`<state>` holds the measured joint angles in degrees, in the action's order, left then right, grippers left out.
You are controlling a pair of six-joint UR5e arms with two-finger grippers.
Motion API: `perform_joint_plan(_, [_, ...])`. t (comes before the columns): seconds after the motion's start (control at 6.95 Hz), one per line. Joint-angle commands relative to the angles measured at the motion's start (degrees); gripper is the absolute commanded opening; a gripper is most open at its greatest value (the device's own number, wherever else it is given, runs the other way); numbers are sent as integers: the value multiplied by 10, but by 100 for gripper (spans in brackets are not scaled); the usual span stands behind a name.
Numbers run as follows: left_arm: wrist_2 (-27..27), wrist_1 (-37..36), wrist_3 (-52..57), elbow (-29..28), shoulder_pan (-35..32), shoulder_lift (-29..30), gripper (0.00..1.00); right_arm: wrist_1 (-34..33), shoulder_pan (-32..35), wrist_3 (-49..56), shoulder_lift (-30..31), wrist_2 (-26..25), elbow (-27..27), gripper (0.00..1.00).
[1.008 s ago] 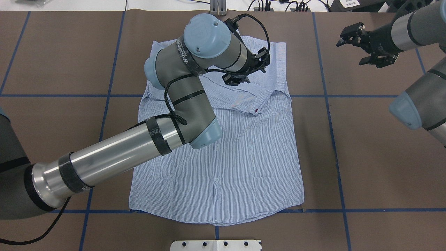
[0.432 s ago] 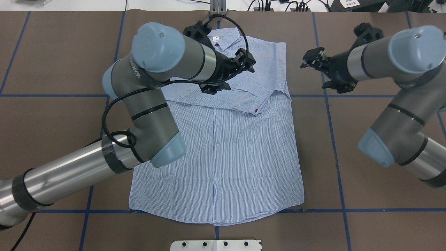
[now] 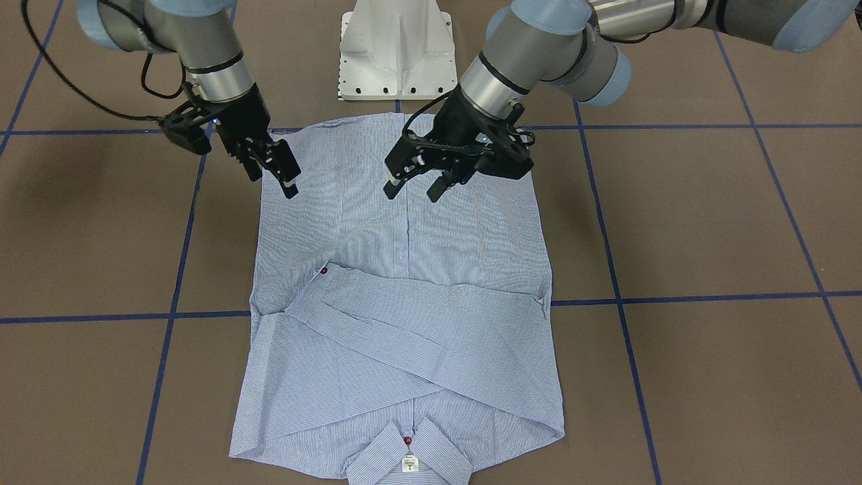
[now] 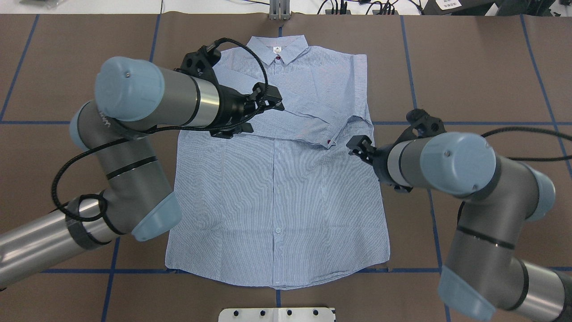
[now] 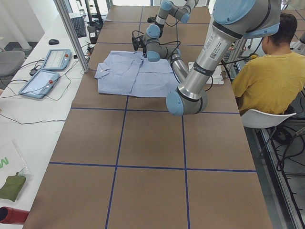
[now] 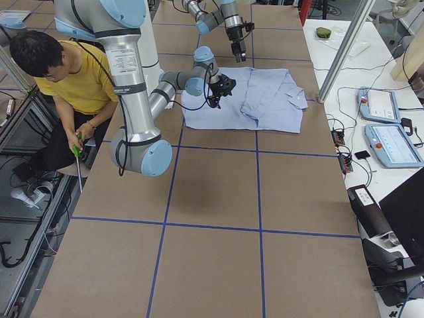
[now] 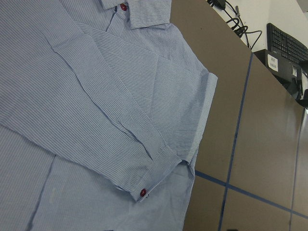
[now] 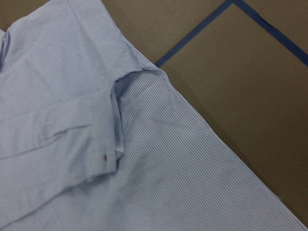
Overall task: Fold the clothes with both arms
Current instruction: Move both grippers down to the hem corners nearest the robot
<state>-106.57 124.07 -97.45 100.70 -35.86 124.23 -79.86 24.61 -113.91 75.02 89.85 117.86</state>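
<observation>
We found the shirt (image 4: 277,192) lying flat and front up on the brown table (image 4: 469,67). Its collar (image 4: 278,47) lay at the far end from the robot and its hem (image 4: 277,282) at the near end. The sleeves (image 4: 308,117) were crossed over the chest, and one cuff (image 4: 330,142) ended close to the shirt's right edge. The left claw (image 3: 411,190) hung above the cloth on the shirt's left half, its jaws spread wide and holding nothing. The right claw (image 3: 275,183) hung by the right side edge, near that cuff, and was likewise parted and empty. As far as we could judge, neither touched the fabric.

Our main worry was the loose sleeves. A claw that came down on or beside the cuff could catch it along with the body and drag the crossed sleeves out of place. A shallow pinch might lift only the top layer, so the back panel would lag and bunch under the fold. The two claws also sat at unequal spots, one inboard and one at the edge. We judged that grips taken that way would pull the fold line askew. Thin cloth like this could also slip from a weak pinch partway through a lift, and wrinkles near the right edge could then be pressed in
</observation>
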Motion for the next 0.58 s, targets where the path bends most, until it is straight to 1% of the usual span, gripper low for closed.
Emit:
perform_joint_plan(0.0, [1,-33,74,33,-4,-40,100,-18,-138,-81,47,-128,18,97])
perform_joint_plan(0.14, [2,-32,74,33,-4,-46,100,-18,-160,-100,64,-138,13,95])
perform_joint_plan(0.43, [4,-30,75,28,-4,-46,99,-19,-162,-109,69,-132,12,91])
